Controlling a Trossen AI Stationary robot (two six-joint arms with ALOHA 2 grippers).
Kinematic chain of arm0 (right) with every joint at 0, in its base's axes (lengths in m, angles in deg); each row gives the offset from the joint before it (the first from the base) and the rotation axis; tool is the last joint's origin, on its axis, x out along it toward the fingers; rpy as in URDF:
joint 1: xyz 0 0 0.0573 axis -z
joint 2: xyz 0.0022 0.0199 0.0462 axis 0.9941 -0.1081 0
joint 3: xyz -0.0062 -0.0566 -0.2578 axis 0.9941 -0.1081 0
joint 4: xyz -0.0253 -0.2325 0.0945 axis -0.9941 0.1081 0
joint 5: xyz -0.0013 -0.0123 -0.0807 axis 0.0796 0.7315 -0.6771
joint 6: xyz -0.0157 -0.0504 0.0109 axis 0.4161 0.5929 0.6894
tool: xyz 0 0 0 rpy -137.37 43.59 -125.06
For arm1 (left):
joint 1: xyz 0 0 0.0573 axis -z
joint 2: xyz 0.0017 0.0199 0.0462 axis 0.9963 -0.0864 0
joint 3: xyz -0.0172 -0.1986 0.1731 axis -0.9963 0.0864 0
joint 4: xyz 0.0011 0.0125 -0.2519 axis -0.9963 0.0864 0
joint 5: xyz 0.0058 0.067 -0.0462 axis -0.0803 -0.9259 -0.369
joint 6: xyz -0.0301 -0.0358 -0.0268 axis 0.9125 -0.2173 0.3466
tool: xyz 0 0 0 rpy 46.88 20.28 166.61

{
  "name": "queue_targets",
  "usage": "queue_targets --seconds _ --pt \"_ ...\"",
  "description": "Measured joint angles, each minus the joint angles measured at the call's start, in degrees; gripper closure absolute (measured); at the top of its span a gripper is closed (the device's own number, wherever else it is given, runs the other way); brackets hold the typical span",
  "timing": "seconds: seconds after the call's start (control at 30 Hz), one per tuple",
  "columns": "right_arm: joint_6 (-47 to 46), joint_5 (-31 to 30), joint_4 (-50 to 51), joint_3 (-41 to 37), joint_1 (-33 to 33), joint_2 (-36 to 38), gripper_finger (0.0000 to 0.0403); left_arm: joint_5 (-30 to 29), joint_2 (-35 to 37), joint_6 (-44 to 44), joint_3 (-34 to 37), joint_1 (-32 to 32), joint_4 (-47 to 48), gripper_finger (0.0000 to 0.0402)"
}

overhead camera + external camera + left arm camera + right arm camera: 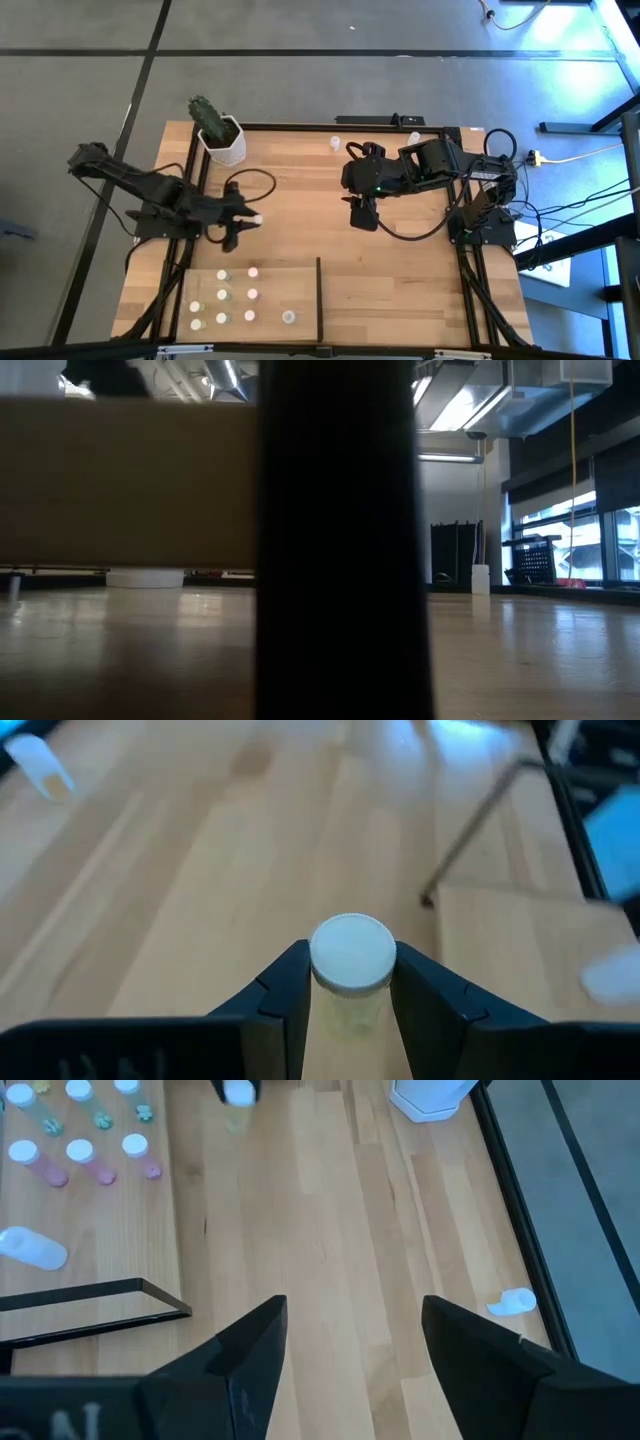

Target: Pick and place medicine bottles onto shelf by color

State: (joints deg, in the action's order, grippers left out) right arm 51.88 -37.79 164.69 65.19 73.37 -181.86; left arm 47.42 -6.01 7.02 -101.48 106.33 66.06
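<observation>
The left gripper (350,1005) is clamped on a yellowish medicine bottle (351,960) by its white cap, above bare tabletop (300,210). Just beyond it lies the shelf (270,300) with its black divider (318,295), carrying green and pink bottles (235,297). Across the table, the right gripper (350,1350) hangs with fingers apart and empty; a bottle (512,1302) stands near it.

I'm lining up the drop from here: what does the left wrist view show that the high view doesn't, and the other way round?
Only the left wrist view: the left pincer shut on a pale yellowish, white-capped bottle.
Only the high view: most of the bottles already on the shelf, the cactus pot, and the right pincer open, empty, mid-table.
Both: the held bottle, the wooden tabletop, the shelf's black divider.
</observation>
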Motion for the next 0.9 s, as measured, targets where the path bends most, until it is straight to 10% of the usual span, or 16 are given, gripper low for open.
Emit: queue_targets --seconds 0.9 --pt "0.1 2.6 -1.6 0.0 0.0 0.0 0.0169 16.0 14.8 19.0 0.0 17.2 19.2 0.0289"
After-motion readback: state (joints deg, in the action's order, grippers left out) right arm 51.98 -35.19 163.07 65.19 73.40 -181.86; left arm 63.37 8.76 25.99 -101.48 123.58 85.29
